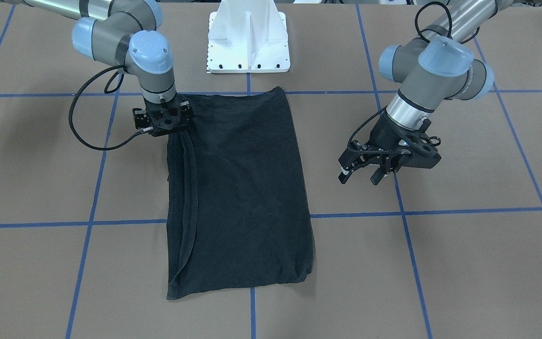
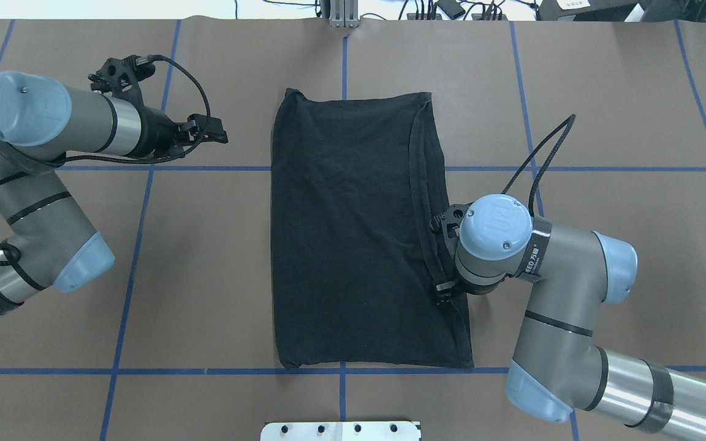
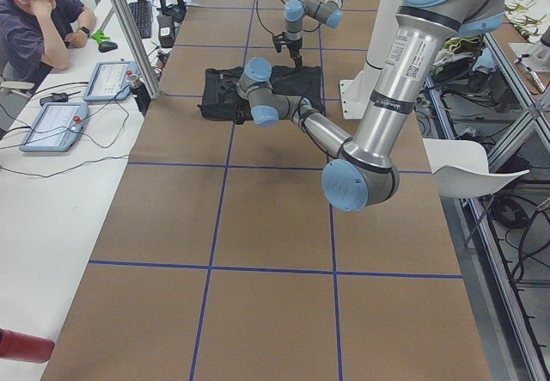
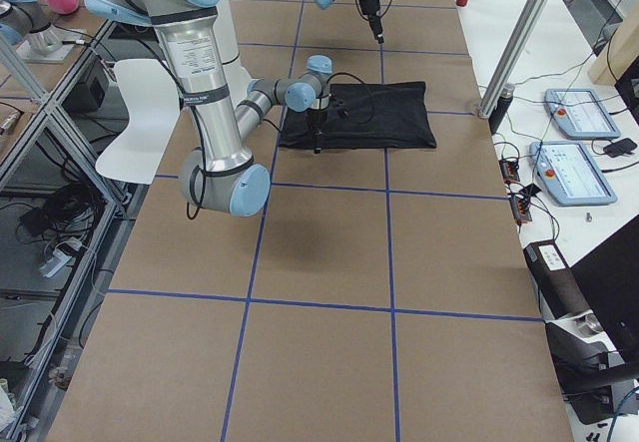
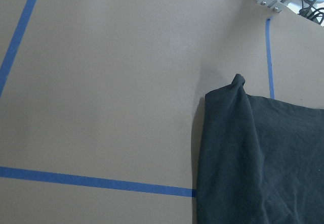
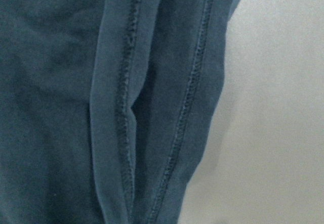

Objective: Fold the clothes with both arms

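On the overhead view's left, the left arm point(image 2: 40, 184) reaches across the brown worktop point(image 2: 206, 275), well apart from the garment. Its pincer point(image 1: 360, 176) hangs tilted above bare paper, its two fingers spread and nothing between them. Its wrist camera looks down at one far corner of the cloth, which stands up in a small peak point(image 5: 238, 80).

In the middle lies the black T-shirt point(image 2: 353, 233), folded into a long rectangle with the plain side up and no graphic showing. It straddles a blue tape line point(image 2: 206, 168) of the grid. Its near short edge lies closest to the white pedestal mount point(image 1: 249, 42). Soft creases run across its surface.

Along its right-hand long edge, stitched hems point(image 2: 429, 184) lie in overlapping layers. There the right pincer point(image 1: 163, 123) points straight down at the hems, near the end closest to the robot. Its fingertips are hidden under its own body, but it is spread wide. The right arm point(image 2: 549, 275) bends in from the lower right.
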You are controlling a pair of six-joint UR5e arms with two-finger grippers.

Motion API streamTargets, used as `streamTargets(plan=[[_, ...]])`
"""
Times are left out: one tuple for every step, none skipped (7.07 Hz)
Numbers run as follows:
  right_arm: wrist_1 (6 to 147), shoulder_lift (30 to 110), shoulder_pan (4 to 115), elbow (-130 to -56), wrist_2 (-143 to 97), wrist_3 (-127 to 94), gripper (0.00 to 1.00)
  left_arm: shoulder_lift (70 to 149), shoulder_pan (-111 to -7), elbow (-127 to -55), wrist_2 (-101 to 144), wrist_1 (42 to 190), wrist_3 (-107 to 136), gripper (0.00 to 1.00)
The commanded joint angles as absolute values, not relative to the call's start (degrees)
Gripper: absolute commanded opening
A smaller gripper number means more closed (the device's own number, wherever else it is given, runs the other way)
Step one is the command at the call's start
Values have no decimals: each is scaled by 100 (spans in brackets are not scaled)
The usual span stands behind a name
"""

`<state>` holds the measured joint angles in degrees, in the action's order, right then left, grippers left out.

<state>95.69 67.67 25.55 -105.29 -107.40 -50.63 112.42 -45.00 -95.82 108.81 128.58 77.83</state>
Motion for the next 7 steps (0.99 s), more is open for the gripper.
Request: streamTargets(plan=[[9563,6741,2549,-10494,-10732,-5063,100,11241,-4500,-9589,10881,12858,7778,100],[9562,6741,2558,-10494,-10740,-5063,100,11241,-4500,-9589,10881,12858,7778,100],[9562,6733,2575,-10485,-10740,-5063,100,11241,-4500,-9589,10881,12858,7787,100],[9562,6732,2627,-10451,-10749,-5063,100,11241,-4491,-9589,10881,12858,7787,100],[9562,6741,2698,-10407,-10749,-5045,100,11241,-4500,-9589,10881,12858,7787,100],[9571,6741,2742,-10398,-10749,-4914,100,11250,-4500,-9598,10881,12858,7787,100],[9571,6767,2820,-10397,-10749,-4852,100,11250,-4500,-9615,10890,12858,7796,100]])
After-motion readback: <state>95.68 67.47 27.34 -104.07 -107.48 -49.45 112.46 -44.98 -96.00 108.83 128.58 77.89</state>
